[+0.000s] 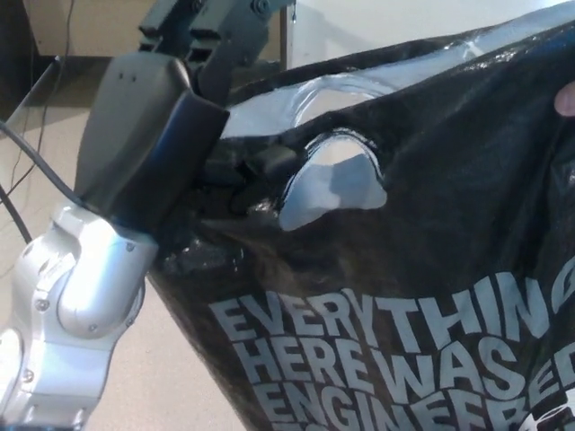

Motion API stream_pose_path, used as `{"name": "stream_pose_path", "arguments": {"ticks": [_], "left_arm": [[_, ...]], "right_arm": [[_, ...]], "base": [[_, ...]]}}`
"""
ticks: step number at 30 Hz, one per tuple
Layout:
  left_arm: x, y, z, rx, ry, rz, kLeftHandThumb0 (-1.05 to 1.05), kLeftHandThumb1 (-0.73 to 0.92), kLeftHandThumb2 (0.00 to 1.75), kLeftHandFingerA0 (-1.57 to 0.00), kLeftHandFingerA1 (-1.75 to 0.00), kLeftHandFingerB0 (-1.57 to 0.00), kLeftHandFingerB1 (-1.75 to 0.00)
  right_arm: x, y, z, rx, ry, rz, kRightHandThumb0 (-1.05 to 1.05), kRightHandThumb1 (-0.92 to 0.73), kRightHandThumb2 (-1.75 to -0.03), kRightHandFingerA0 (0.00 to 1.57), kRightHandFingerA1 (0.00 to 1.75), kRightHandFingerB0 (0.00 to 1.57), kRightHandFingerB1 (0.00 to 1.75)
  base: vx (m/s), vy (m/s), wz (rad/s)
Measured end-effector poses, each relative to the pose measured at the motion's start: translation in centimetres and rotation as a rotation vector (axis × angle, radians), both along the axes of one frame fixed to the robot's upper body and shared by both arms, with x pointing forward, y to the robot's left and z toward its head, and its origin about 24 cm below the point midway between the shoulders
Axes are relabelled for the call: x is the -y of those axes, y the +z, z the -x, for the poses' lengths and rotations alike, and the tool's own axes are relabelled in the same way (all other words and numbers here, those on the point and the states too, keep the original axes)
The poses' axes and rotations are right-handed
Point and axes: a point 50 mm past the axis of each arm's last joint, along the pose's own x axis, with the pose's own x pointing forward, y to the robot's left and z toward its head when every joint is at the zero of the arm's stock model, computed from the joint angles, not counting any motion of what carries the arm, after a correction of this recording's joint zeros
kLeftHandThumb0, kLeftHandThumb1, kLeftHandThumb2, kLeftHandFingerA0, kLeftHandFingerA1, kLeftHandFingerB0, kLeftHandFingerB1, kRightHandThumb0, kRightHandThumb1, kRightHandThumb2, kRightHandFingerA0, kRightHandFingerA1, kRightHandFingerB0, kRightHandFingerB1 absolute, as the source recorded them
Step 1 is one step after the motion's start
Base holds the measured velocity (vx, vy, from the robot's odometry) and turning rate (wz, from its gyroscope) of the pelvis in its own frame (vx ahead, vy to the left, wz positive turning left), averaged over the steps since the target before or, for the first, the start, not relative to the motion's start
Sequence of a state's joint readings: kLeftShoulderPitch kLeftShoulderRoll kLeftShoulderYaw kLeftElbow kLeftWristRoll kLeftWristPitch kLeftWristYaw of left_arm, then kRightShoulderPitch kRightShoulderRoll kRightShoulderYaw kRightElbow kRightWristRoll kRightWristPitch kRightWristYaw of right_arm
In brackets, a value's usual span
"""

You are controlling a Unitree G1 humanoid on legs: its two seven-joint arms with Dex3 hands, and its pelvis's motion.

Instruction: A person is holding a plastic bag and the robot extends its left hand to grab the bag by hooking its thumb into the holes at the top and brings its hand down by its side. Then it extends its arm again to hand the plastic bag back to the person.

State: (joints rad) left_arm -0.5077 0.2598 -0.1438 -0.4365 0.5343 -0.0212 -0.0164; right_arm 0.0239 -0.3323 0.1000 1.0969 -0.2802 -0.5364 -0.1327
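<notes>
Big black plastic bag [404, 269] fills the view, held up at the far right by a person's fingertip [566, 99]. Left hand [238, 171] sits beside the handle hole [332, 184]; can't tell its fingers. Thumb looks unhooked, so hooking's next.

Plastic bag [422, 269] across centre and right of view, upper edge rising toward the right. Handle hole [334, 184] near bag's top left. Left hand [238, 171] just left of that hole, against the bag's upper left edge; thumb position relative to hole not discernible. Left forearm [144, 144] at left, wrist joint [81, 287] above it. Person's fingertip [566, 99] at right edge, on bag. Floor [171, 377] beneath.
</notes>
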Motion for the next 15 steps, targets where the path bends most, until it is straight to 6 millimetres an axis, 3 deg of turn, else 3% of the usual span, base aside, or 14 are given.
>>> {"name": "stream_pose_path", "arguments": {"ticks": [1, 2, 6, 7, 8, 11, 12, 13, 15], "left_arm": [[-0.01, -0.06, 0.02, -0.002, 0.0, -0.001, -0.31, 0.37, 0.91, -0.01, -0.49, 0.0, -0.47], [-0.03, -0.15, 0.08, -0.006, 0.0, -0.002, -0.31, 0.37, 0.91, -0.01, -0.49, 0.0, -0.47], [-0.06, -0.33, 0.29, -0.01, -0.003, -0.004, -0.31, 0.35, 0.9, -0.01, -0.49, 0.0, -0.48], [-0.08, -0.41, 0.32, -0.013, -0.003, -0.004, -0.31, 0.36, 0.91, 0.0, -0.49, 0.0, -0.48], [-0.1, -0.48, 0.33, -0.016, -0.003, -0.004, -0.31, 0.36, 0.9, 0.0, -0.49, 0.0, -0.48], [-0.15, -0.81, 0.39, -0.026, -0.003, -0.006, -0.31, 0.37, 0.91, 0.0, -0.49, 0.0, -0.48], [-0.16, -0.86, 0.39, -0.027, -0.003, -0.006, -0.31, 0.37, 0.91, 0.0, -0.49, 0.0, -0.48], [-0.14, -0.88, 0.4, -0.027, -0.004, -0.007, -0.3, 0.37, 0.91, 0.0, -0.49, 0.0, -0.48], [-0.1, -0.89, 0.41, -0.026, -0.006, -0.009, -0.3, 0.37, 0.91, 0.0, -0.49, 0.0, -0.47]], "right_arm": [[0.0, 0.01, -0.02, 0.0, 0.0, 0.0, -0.33, -0.59, -0.76, 0.6, 0.56, 0.46, 0.49], [0.01, 0.01, -0.02, 0.0, 0.0, 0.001, -0.26, -0.68, -0.6, 0.65, 0.47, 0.5, 0.4], [0.03, 0.02, -0.02, 0.0, -0.001, 0.001, -0.26, -0.68, -0.6, 0.64, 0.46, 0.49, 0.39], [0.03, 0.02, -0.04, -0.001, -0.001, 0.001, -0.34, -0.6, -0.74, 0.6, 0.54, 0.46, 0.47], [0.04, 0.02, -0.04, -0.001, -0.002, 0.002, -0.26, -0.68, -0.6, 0.65, 0.46, 0.5, 0.39], [0.02, 0.0, -0.01, -0.004, 0.001, 0.004, -0.26, -0.68, -0.6, 0.65, 0.46, 0.49, 0.39], [0.02, 0.0, 0.0, -0.005, 0.002, 0.005, -0.34, -0.59, -0.76, 0.6, 0.55, 0.46, 0.48], [0.02, 0.0, 0.0, -0.005, 0.002, 0.005, -0.26, -0.69, -0.6, 0.64, 0.46, 0.49, 0.39], [0.01, 0.0, -0.02, -0.005, 0.003, 0.005, -0.26, -0.68, -0.6, 0.63, 0.46, 0.5, 0.39]], "base": [[0.0, 0.0, 0.0], [0.0, 0.0, 0.0], [0.0, 0.0, 0.0], [0.0, 0.0, 0.0], [0.0, 0.0, 0.0], [0.0, 0.0, 0.0], [0.0, 0.0, 0.0], [0.0, 0.0, 0.0], [0.0, 0.0, 0.0]]}}
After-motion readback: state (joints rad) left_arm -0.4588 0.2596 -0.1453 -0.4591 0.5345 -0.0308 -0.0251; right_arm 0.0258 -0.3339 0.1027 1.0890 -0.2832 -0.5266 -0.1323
